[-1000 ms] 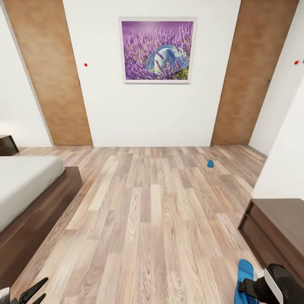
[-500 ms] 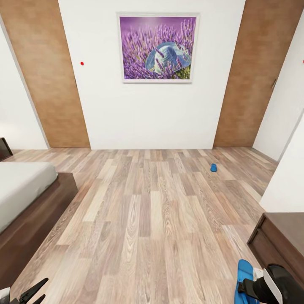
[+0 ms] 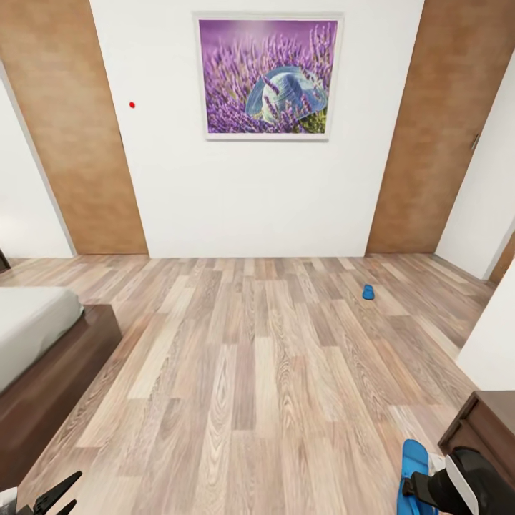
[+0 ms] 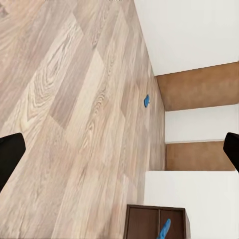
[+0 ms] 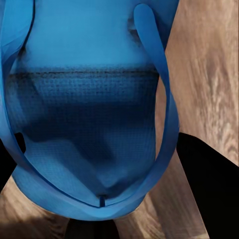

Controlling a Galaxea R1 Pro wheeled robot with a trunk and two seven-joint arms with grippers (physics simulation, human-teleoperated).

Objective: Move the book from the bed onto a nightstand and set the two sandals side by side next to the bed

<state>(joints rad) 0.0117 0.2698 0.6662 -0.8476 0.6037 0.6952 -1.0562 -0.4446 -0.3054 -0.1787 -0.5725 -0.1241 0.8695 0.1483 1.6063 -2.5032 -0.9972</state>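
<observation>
Carrying is the step we judge in hand: our right tool (image 3: 418, 486), lower right of the frame, grips one blue sandal (image 3: 413, 466); the second sandal (image 3: 368, 292) lies right of centre. Left tool (image 3: 54, 495) is spread, holding nothing. Next, fetch it, then the bed (image 3: 43, 357), left edge.

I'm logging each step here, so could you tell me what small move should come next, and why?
Probably keep rolling toward the second sandal on the floor by the far wall. The right hand already holds one sandal, the left hand is open and empty, and the bed waits at the left.
</observation>
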